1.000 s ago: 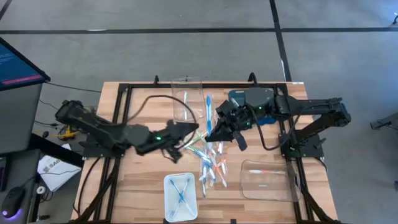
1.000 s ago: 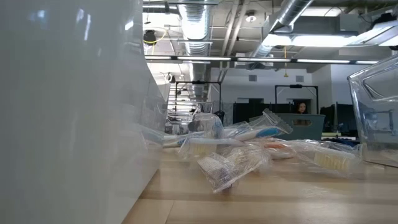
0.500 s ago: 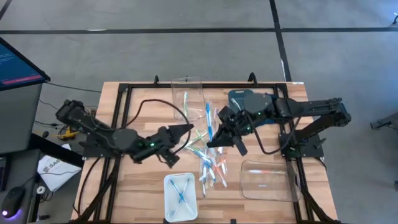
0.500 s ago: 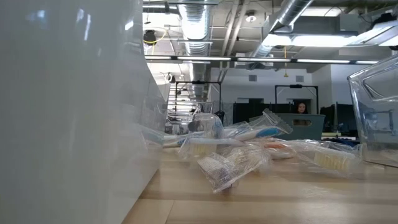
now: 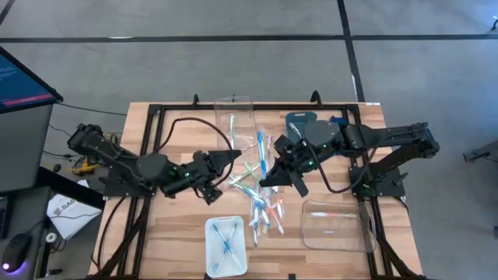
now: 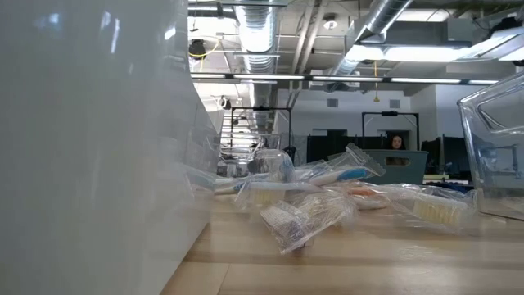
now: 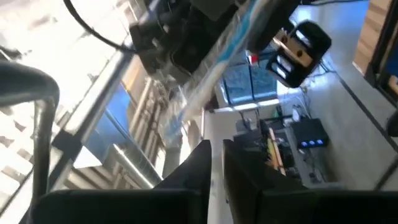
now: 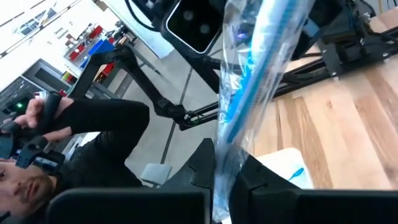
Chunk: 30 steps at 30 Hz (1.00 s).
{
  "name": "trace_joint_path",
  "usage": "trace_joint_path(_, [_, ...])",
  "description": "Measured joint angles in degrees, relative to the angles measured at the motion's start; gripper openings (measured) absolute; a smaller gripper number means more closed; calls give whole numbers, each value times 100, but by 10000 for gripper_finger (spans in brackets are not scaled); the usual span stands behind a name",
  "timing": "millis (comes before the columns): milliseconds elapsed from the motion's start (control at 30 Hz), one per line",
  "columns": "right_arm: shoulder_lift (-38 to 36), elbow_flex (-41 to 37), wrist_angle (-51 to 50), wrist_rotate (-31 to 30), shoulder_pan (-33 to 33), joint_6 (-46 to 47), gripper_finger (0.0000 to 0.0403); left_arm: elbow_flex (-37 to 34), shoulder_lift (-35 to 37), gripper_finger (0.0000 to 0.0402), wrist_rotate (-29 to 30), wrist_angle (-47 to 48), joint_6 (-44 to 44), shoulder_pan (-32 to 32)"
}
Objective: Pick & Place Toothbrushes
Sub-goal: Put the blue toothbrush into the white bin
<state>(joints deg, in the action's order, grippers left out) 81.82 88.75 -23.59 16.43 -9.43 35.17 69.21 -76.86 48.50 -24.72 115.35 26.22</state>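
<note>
Wooden table (image 5: 175,225), toothbrushes (image 5: 263,204) heaped mid-table, two clear bins (image 5: 333,225)

We're in a robotics lab/workshop. Exposed ceiling ducts (image 6: 260,37), concrete floor (image 5: 233,62), monitor (image 5: 23,78), wood bench (image 5: 179,233) w/ black frame.

Left claw (image 5: 233,158) farther from pile.

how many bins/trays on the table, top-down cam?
4: far clear bin at top centre; white tray at bottom centre; right clear bin at bottom right; teal bin at top right. The teal bin is partly hidden by the right arm.
</note>
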Motion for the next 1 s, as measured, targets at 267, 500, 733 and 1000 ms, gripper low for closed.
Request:
trace_joint_path(267, [0, 0, -21, -2, 7, 1, 49, 2, -43, 77, -1039, -4, 303, -22])
trace_joint_path(500, [0, 0, 3, -7, 61, -14, 19, 5, -130, 138, -1347, 32, 287, -326])
trace_joint_path(733, [0, 0, 42, -2, 52, -8, 26, 9, -420, 179, -1678, 3, 307, -701])
trace_joint_path(1000, [1, 0, -106, -69, 55, -44, 10, 2, -731, 191, -1726, -29, 593, -665])
